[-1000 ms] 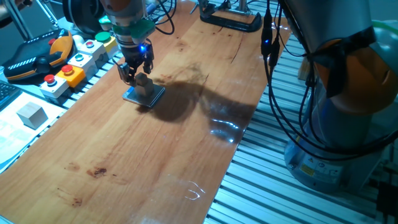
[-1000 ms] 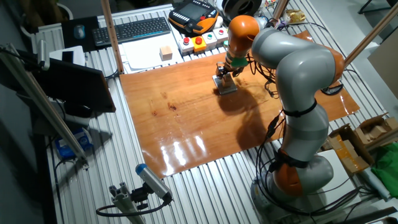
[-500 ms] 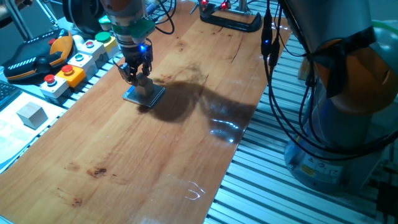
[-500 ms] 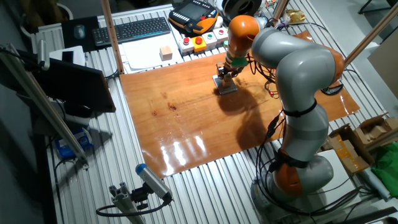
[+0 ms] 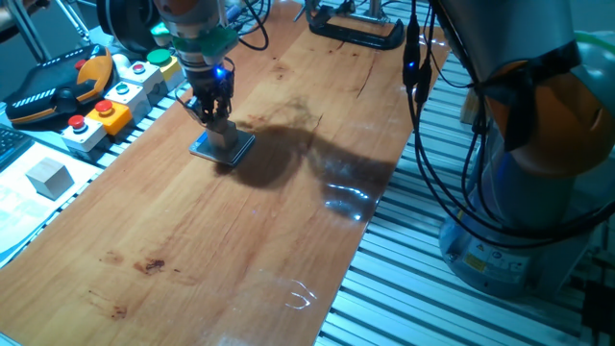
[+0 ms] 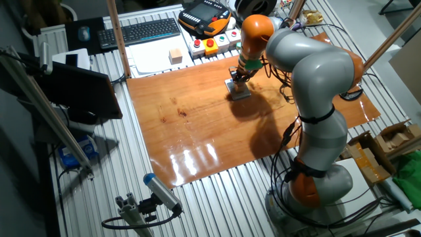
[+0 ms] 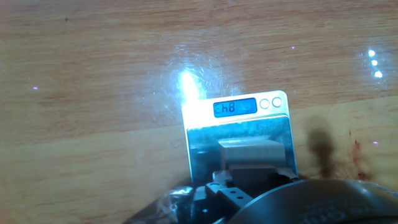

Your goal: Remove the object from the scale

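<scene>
The scale is a thin square pad with a light blue rim, lying on the wooden tabletop near its far left. A small grey-brown block stands on it. My gripper reaches straight down over the block, its fingers drawn in against the block's upper sides. The other fixed view shows the same: gripper over the scale. In the hand view the block sits on the scale's plate, and the blue display is lit.
Button boxes and an orange-black pendant line the table's left edge. A small cube rests on paper at the left. A black clamp is at the far end. The arm's base stands at the right.
My gripper's fingers have drawn together around the block on the scale. The block and scale have not moved.
</scene>
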Robot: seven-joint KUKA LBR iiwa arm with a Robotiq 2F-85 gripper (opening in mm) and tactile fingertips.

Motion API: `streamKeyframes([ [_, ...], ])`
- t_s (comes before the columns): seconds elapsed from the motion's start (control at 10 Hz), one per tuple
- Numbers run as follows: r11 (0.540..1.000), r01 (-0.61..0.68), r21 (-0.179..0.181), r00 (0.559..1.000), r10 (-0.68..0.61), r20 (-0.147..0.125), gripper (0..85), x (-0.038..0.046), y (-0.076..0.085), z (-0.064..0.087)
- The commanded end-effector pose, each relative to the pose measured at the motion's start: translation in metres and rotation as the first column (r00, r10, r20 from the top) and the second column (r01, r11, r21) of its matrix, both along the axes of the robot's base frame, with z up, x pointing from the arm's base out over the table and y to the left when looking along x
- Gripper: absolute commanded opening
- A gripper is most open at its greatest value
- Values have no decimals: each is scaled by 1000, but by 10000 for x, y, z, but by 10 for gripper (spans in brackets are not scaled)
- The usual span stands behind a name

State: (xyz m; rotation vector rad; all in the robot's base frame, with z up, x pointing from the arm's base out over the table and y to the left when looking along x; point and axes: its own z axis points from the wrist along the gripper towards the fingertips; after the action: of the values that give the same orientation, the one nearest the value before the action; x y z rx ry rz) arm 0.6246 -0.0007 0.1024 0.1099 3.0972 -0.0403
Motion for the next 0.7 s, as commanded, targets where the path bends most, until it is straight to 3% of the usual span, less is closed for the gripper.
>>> streamKeyframes([
  [0.0, 1000, -3, 1, 1000, 3, -2, 7, -2, 4, 13],
  [0.3, 1000, 8, -3, 1000, -8, -7, 7, -28, 100, 131],
  [0.6, 999, 45, -10, 999, -45, -16, 7, -57, 330, 207],
])
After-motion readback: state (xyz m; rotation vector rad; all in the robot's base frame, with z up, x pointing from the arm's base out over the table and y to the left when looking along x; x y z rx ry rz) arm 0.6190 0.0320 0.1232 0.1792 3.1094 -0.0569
